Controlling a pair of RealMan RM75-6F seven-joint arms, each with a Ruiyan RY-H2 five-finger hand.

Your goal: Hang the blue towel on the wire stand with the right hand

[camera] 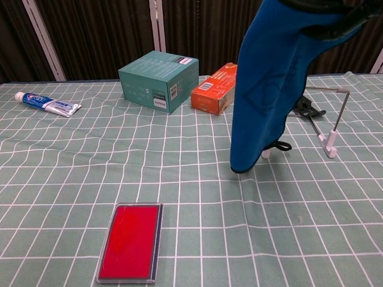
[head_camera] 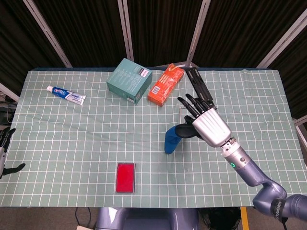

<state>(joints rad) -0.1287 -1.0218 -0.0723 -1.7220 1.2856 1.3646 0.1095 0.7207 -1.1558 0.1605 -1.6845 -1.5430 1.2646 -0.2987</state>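
My right hand (head_camera: 209, 124) is raised above the table and grips the blue towel (head_camera: 171, 139) by its upper edge. The towel hangs down from it in a long fold (camera: 272, 78), its lower tip just above the cloth. In the chest view the towel fills the upper right and the hand is mostly above the picture's top edge. The wire stand (camera: 334, 119) rests on the table just behind and to the right of the towel, with its white feet showing. In the head view the hand covers most of the stand. My left hand (head_camera: 5, 151) sits at the far left edge, holding nothing.
A teal box (head_camera: 129, 80) and an orange box (head_camera: 165, 85) stand at the back, with a black folding rack (head_camera: 201, 88) beside them. A toothpaste tube (head_camera: 66, 95) lies at the back left. A red case (head_camera: 126, 177) lies near the front edge.
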